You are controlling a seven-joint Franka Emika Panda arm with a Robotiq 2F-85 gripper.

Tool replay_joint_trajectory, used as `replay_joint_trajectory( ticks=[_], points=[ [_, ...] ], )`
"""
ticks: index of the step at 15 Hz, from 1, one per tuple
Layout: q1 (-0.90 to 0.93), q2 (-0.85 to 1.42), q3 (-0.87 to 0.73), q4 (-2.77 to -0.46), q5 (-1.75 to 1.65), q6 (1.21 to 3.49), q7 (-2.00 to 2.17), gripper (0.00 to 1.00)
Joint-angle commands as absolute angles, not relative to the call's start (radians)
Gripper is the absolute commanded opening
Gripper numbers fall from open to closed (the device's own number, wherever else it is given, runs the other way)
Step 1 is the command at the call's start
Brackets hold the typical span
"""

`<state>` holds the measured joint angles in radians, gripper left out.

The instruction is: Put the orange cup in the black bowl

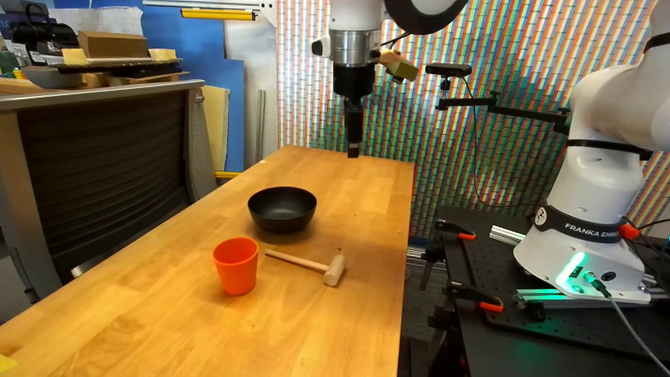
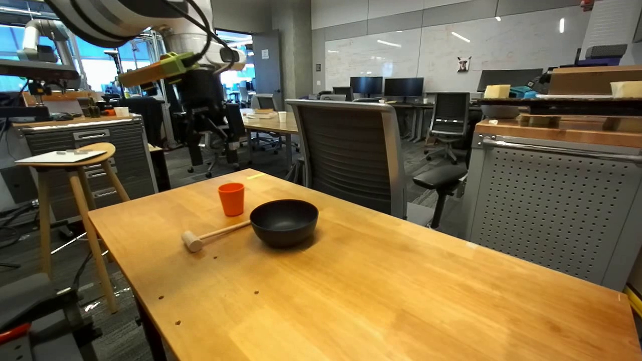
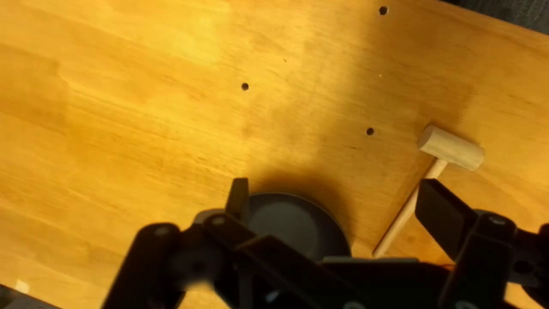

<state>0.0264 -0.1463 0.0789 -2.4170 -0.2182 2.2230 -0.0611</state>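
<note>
The orange cup (image 1: 236,267) stands upright on the table and also shows in an exterior view (image 2: 231,199). The black bowl (image 1: 282,209) stands upright beside it, apart from the cup, with nothing seen inside; it also shows in an exterior view (image 2: 284,223). My gripper (image 1: 353,152) is raised high above the table in both exterior views (image 2: 214,154). In the wrist view its fingers (image 3: 334,182) are wide apart with nothing between them. The bowl (image 3: 287,227) is partly hidden behind the left finger there. The cup is almost wholly hidden in the wrist view.
A wooden mallet (image 1: 335,269) lies near the cup and bowl, its handle end close to the bowl; it also shows in the wrist view (image 3: 450,148). The wooden table (image 1: 335,335) has a chair (image 2: 346,155) along one side. The robot's base stand (image 1: 502,335) is across a gap.
</note>
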Motion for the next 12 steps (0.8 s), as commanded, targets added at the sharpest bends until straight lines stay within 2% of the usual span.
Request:
replay_joint_trajectory(
  ticks=[1,12],
  points=[
    [0.069,0.109,0.109,-2.177,-0.262,2.178,-0.083,1.0],
    [0.206,0.62,0.116,-1.581,-0.335,1.949,-0.174,1.0]
  ],
)
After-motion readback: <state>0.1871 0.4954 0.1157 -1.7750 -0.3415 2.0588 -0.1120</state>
